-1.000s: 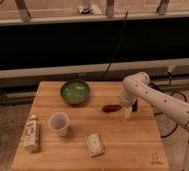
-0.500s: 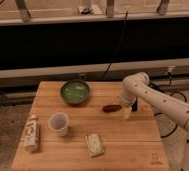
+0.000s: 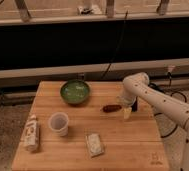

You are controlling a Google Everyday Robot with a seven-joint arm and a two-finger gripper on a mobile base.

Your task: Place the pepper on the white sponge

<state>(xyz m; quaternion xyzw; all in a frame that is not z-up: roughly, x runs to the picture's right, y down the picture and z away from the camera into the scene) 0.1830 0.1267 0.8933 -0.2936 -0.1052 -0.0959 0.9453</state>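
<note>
The pepper (image 3: 111, 107) is a small dark red-brown tapered thing lying on the wooden table (image 3: 138, 145), right of centre. The white sponge (image 3: 94, 144) is a flat off-white pad near the table's front, below and left of the pepper. My gripper (image 3: 127, 112) hangs from the white arm (image 3: 153, 97) just right of the pepper, fingertips down near the tabletop. The pepper lies beside the gripper, close to its left finger.
A green bowl (image 3: 75, 92) stands at the back centre. A translucent cup (image 3: 58, 123) stands left of the sponge. A white labelled bottle (image 3: 31, 133) lies at the left edge. A dark wall and cables run behind the table.
</note>
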